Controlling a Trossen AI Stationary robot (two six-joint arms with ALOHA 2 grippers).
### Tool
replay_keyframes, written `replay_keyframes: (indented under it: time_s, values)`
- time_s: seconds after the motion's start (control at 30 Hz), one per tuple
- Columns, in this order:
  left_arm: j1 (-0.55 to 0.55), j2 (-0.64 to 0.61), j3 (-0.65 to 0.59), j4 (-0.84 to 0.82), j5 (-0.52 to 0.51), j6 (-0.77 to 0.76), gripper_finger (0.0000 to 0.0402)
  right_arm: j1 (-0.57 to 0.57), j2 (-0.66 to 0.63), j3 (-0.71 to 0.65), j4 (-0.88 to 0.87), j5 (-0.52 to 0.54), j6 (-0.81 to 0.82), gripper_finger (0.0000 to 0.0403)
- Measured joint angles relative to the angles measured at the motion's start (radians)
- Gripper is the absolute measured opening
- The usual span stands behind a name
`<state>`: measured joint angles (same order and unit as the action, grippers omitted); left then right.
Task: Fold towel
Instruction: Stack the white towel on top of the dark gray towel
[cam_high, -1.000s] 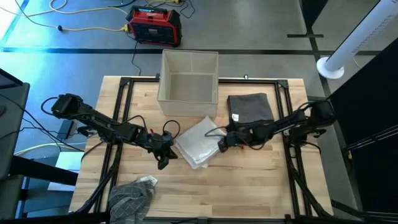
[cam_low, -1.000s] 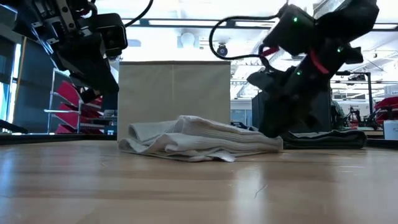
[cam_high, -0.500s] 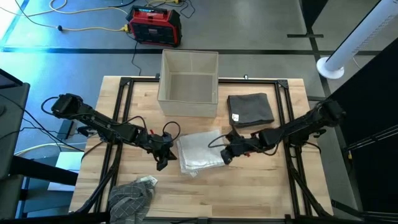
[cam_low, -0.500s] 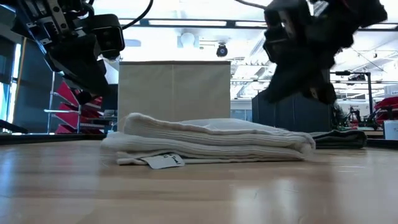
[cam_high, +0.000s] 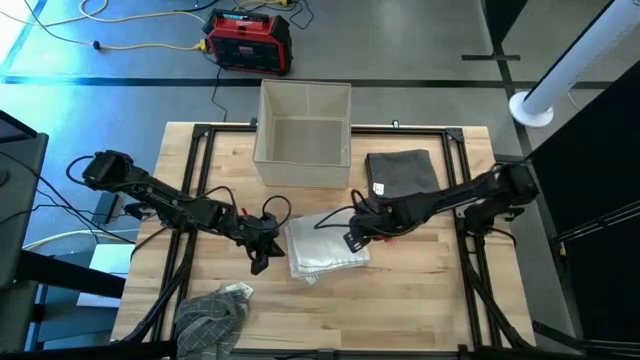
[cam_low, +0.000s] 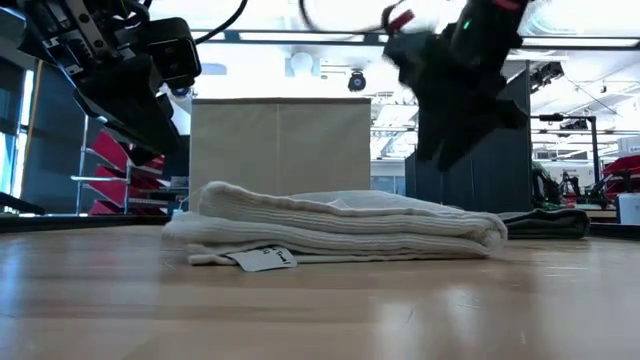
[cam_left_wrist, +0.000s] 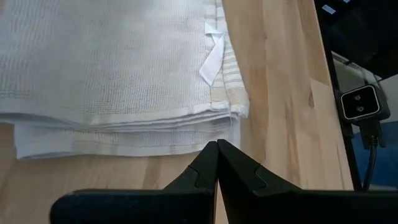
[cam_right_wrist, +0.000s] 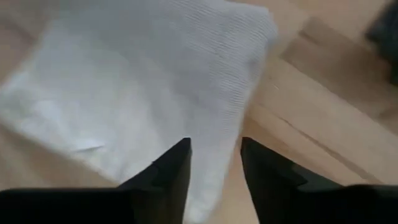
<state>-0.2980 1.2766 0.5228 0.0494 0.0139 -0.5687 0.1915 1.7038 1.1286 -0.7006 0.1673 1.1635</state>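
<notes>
The white towel (cam_high: 322, 245) lies folded in a flat stack of several layers at the table's middle, with a small label (cam_low: 265, 259) sticking out at its near side. My right gripper (cam_high: 355, 238) hangs open above the towel's right end (cam_right_wrist: 205, 74), clear of it in the low view (cam_low: 445, 150). My left gripper (cam_high: 262, 258) is shut and stands just off the towel's left edge (cam_left_wrist: 124, 118), its fingertips (cam_left_wrist: 216, 149) a little short of the cloth.
A beige fabric bin (cam_high: 303, 135) stands at the table's far middle. A folded dark grey towel (cam_high: 402, 175) lies at the far right. A crumpled grey cloth (cam_high: 212, 312) lies at the near left edge. Black frame rails (cam_high: 195, 180) run along the table's sides.
My right gripper has laid the towel's right part down, then risen off it. The towel, bunched and turned cornerwise a second ago, now lies flat and squared as a neat stack.
</notes>
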Motion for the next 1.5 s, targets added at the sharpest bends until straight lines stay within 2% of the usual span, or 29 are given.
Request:
replay_keyframes:
  time_s: [0.2, 0.4, 0.53, 0.63, 0.67, 0.8, 1.03, 1.23, 1.33, 1.5]
  values:
    - [0.001, 0.000, 0.000, -0.005, 0.000, 0.005, 0.0000, -0.002, 0.113, 0.001, 0.072, 0.027, -0.028, 0.0201]
    - [0.001, 0.000, 0.000, -0.010, 0.000, 0.005, 0.0000, -0.011, 0.195, 0.005, 0.109, 0.042, -0.028, 0.0196]
    - [0.001, 0.000, 0.000, -0.013, 0.000, 0.005, 0.0000, -0.025, 0.218, 0.006, 0.165, -0.019, -0.053, 0.0134]
    - [0.001, 0.000, 0.000, -0.030, 0.000, 0.001, 0.0000, -0.028, 0.200, 0.005, 0.169, -0.016, -0.075, 0.0048]
    - [0.001, 0.000, 0.000, -0.031, 0.000, -0.002, 0.0000, -0.028, 0.188, 0.002, 0.164, -0.017, -0.097, 0.0031]
    - [0.001, 0.000, 0.000, -0.040, 0.000, -0.003, 0.0000, -0.033, 0.083, -0.004, 0.083, -0.048, -0.106, 0.0032]
    - [0.004, 0.000, 0.000, -0.061, 0.000, 0.042, 0.0000, -0.048, -0.250, -0.001, -0.220, -0.065, -0.045, 0.0032]
    - [0.005, 0.000, 0.000, -0.061, -0.032, 0.076, 0.0000, -0.098, -0.500, 0.031, -0.492, 0.062, 0.040, 0.0032]
    - [0.006, 0.000, 0.000, -0.061, -0.038, 0.083, 0.0000, -0.166, -0.586, 0.049, -0.523, 0.103, 0.013, 0.0032]
    - [0.015, 0.000, 0.000, -0.084, -0.013, 0.078, 0.0000, -0.296, -0.635, 0.103, -0.464, 0.064, -0.120, 0.0032]
